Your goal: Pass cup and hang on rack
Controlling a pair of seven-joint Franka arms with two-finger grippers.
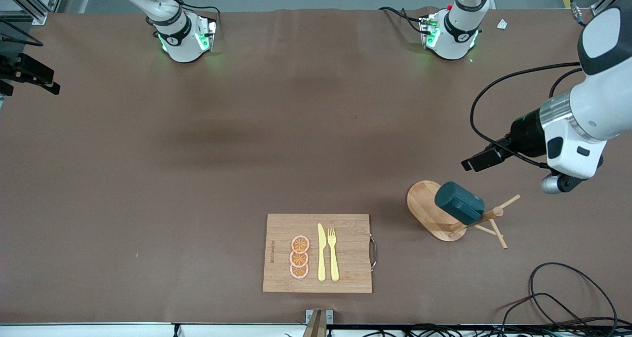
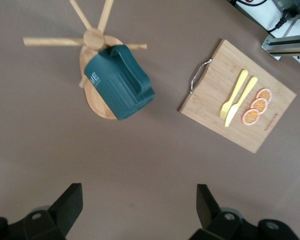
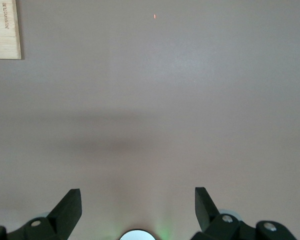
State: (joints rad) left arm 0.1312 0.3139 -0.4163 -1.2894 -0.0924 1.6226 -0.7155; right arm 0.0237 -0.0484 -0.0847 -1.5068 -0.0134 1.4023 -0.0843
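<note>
The dark teal cup hangs tilted on a peg of the wooden rack, toward the left arm's end of the table. In the left wrist view the cup shows its handle on top and covers part of the rack's oval base. My left gripper is open and empty, up in the air over bare table beside the rack, apart from the cup. The left arm's wrist shows above the rack. My right gripper is open and empty, high over bare table by its own base.
A bamboo cutting board lies near the front edge with a yellow knife, a yellow fork and three orange slices. It also shows in the left wrist view. Loose black cables lie at the near corner.
</note>
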